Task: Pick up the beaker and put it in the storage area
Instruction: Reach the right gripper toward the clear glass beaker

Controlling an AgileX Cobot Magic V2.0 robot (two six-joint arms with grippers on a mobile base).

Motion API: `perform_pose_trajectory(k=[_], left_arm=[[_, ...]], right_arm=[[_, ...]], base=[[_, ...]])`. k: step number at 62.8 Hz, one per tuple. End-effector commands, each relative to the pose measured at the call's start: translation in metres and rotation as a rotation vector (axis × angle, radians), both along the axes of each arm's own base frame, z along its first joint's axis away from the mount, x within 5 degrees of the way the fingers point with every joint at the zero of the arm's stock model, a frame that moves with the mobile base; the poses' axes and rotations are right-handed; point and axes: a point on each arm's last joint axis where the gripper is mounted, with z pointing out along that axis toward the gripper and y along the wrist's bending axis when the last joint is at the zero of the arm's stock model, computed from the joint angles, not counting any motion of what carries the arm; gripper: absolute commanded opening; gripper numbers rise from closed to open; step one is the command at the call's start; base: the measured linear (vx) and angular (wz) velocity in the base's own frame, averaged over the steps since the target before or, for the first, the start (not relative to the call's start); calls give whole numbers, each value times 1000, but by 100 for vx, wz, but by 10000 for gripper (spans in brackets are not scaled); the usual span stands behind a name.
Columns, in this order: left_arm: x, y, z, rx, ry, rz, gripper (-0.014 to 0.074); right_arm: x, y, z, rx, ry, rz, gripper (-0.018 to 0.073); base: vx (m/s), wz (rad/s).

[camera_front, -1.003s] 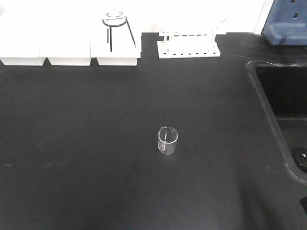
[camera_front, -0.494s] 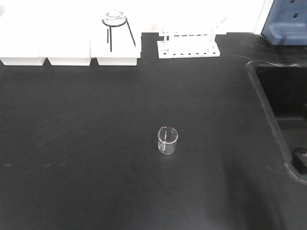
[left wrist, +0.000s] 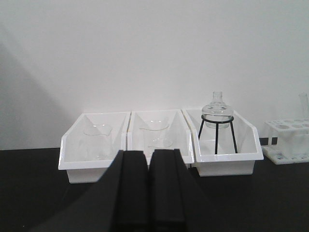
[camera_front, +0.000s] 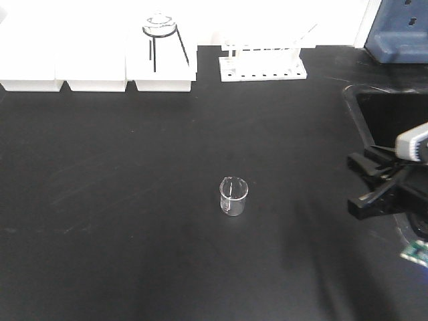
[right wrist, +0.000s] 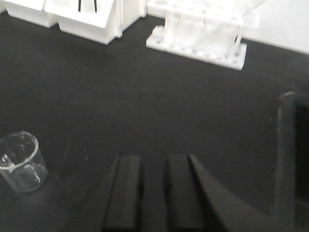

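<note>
The beaker (camera_front: 234, 196), small and clear, stands upright on the black benchtop (camera_front: 134, 200) near the middle. In the right wrist view the beaker (right wrist: 21, 162) is at the lower left, off to the left of the fingers. My right gripper (camera_front: 353, 182) reaches in from the right edge, open and empty, well to the right of the beaker. A gap shows between the fingers of the right gripper (right wrist: 153, 160). My left gripper (left wrist: 148, 153) is shut on nothing and faces the white trays; the front view does not show it. The storage area is in view.
Three white trays (camera_front: 97, 63) line the back edge; one holds a wire tripod with a glass flask (camera_front: 159, 37). A white test tube rack (camera_front: 263, 63) stands at the back. A sink (camera_front: 394, 134) opens at the right, with a blue container (camera_front: 401, 30) behind it.
My right gripper has come into the front view from the right edge, moving left towards the beaker. The beaker has not moved.
</note>
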Motion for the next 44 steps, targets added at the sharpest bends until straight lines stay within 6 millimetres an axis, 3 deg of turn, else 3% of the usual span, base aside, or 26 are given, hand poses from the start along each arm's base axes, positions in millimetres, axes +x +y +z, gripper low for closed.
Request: perform_pose_trajectory(k=[1, 13, 28, 44], left_arm=[[3, -1, 16, -15, -87, -13, -6], [3, -1, 16, -15, -91, -13, -6], [3, -1, 16, -15, -91, -13, -6], [3, -1, 16, -15, -91, -13, -6]], right_arm=[[15, 7, 1, 42, -22, 75, 422], [24, 24, -24, 125, 74, 283, 573], [27, 35, -40, 234, 156, 395, 578], [43, 40, -50, 191, 208, 531, 578]], base=[[0, 0], [0, 0], [0, 0], [0, 0]])
